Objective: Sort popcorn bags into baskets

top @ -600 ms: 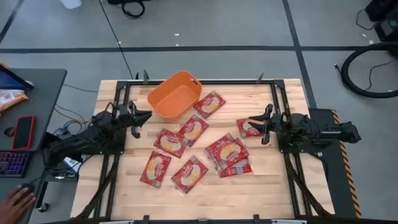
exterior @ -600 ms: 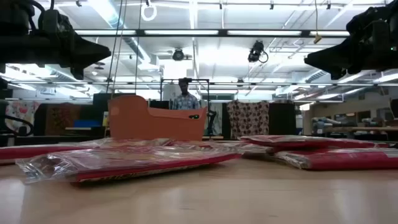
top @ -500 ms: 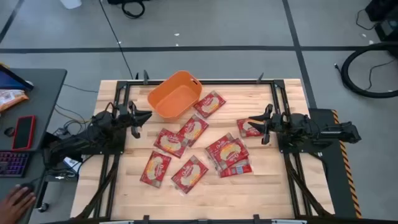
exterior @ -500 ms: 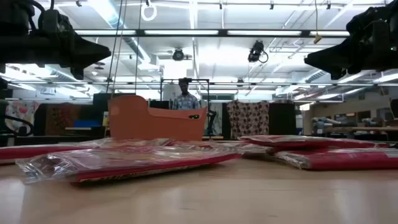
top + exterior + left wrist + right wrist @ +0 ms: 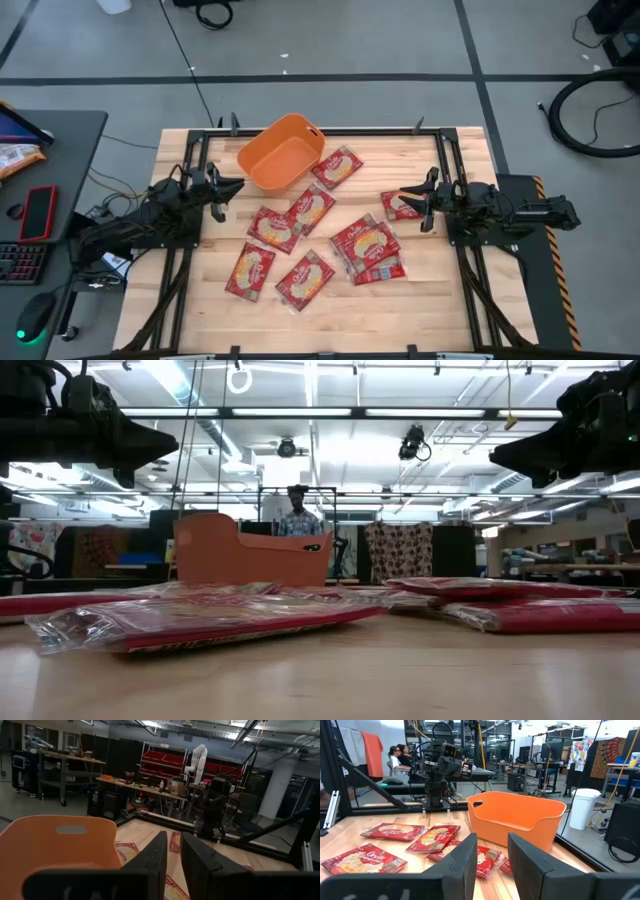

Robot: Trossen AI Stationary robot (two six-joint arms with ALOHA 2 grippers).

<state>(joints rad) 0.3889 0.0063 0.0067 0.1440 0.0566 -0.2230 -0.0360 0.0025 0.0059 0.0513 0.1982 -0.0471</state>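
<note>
On the pale wooden slatted table [image 5: 430, 290], the orange plastic tub with a rounded rim and a handle slot [image 5: 282, 152] sits toward twelve o'clock of the tabletop, slightly to the eleven o'clock side, and nothing shows inside it from above. The flat glossy red popcorn packets with cream popcorn pictures [image 5: 305, 279] lie scattered over the middle of the table: one just beside the tub at its three o'clock [image 5: 337, 167], two overlapping at the tub's five o'clock [image 5: 311, 207], a pair toward six o'clock of the table, a stacked cluster right of centre [image 5: 366, 246], and one at three o'clock [image 5: 401, 206] directly under the right gripper's fingertips. The left gripper [image 5: 228, 188] hangs above the table at nine o'clock, pointing toward the centre, its fingers a narrow gap apart with nothing between them, as the left wrist view shows [image 5: 171, 857]. The right gripper [image 5: 412, 191] hangs at three o'clock, facing the other arm, its fingers [image 5: 465, 855] parted and empty. In the low view a person [image 5: 297, 517] stands far behind the tub.
</note>
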